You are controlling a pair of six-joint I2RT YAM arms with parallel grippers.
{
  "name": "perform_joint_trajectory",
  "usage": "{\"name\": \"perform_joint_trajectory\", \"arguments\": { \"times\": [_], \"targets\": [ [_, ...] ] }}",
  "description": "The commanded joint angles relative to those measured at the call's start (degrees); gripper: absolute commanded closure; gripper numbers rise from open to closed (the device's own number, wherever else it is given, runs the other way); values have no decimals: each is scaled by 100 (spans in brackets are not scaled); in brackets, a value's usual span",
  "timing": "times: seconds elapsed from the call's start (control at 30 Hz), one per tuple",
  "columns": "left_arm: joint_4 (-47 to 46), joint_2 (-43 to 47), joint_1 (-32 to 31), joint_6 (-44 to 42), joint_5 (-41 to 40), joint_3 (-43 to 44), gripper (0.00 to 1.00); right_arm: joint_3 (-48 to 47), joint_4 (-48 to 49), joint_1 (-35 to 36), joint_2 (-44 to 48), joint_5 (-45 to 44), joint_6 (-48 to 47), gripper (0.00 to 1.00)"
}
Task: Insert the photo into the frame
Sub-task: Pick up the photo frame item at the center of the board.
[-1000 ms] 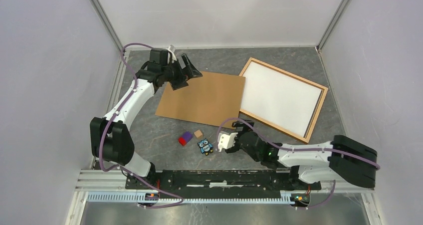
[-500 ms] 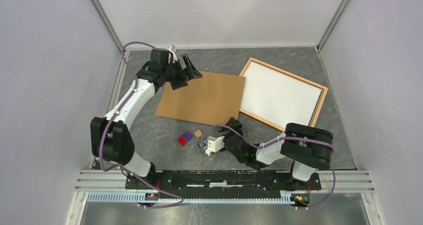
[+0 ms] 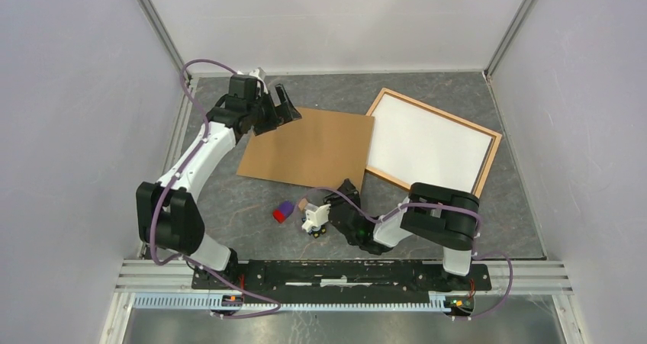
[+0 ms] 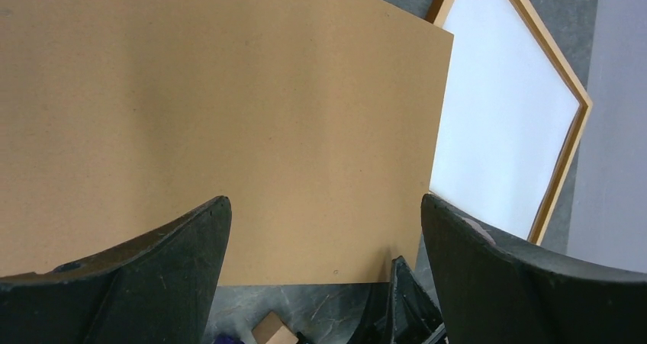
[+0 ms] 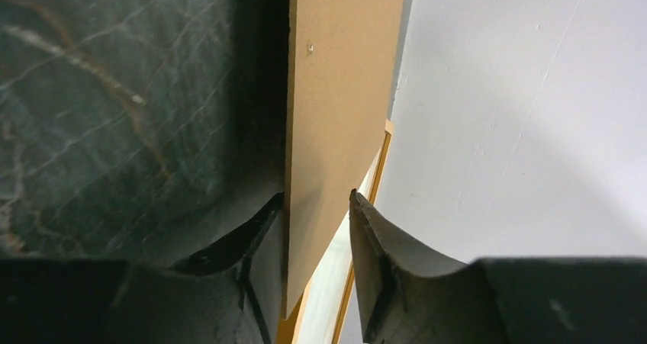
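The frame (image 3: 442, 113), thin light-orange wood, lies flat at the right. Inside it lies only its white backing. Left of it lies the photo, a board with its brown back up (image 3: 305, 149). My left gripper (image 3: 278, 111) hangs wide open over the board's far left corner with nothing between its fingers; its wrist view shows the board (image 4: 229, 107), the white backing and the frame (image 4: 568, 161). My right gripper (image 3: 347, 191) is low at the board's near right corner. That corner (image 5: 343, 69) stands between its narrowed jaws (image 5: 315, 195): one finger touches it and a gap remains at the other.
A purple and red block (image 3: 284, 210) and a small tan cube (image 3: 303, 204) lie on the dark mat just left of the right wrist. White enclosure walls stand on three sides. The arm bases and a rail run along the near edge.
My right arm has swung left and brought its gripper onto the board's near right corner, with its jaws narrowing. The left gripper has turned slightly and stays open.
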State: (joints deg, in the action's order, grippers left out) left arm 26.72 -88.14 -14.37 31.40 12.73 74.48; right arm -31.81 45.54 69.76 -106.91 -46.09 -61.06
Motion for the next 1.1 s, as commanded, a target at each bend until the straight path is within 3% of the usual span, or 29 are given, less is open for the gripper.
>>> {"name": "perform_joint_trajectory", "arguments": {
  "times": [0.0, 0.1, 0.27, 0.4, 0.6, 0.93, 1.07],
  "targets": [
    [-221, 618, -40, -543, -423, -52, 0, -363, 255, -54, 58, -414, 14, 62],
    [-145, 1006, -75, -518, -551, -155, 0, -407, 153, -127, 232, -310, 108, 72],
    [832, 1740, -77, 283, -901, -311, 1, -744, -804, -265, 564, 211, 504, 99],
    [1693, 2506, -75, 1613, -1069, -922, 5, -927, -1233, -418, 943, 663, 1052, 100],
    [856, 3237, -75, 3302, -202, -2445, 7, -1099, -1464, -463, 1263, 1099, 1486, 100],
    [-818, 2489, -136, 5073, 343, -3399, 11, -1204, -1495, -506, 1364, 1304, 1957, 100],
    [-1196, 1849, -145, 5104, 266, -3211, 15, -1268, -1528, -511, 1357, 1419, 2092, 100]
  ]
}}
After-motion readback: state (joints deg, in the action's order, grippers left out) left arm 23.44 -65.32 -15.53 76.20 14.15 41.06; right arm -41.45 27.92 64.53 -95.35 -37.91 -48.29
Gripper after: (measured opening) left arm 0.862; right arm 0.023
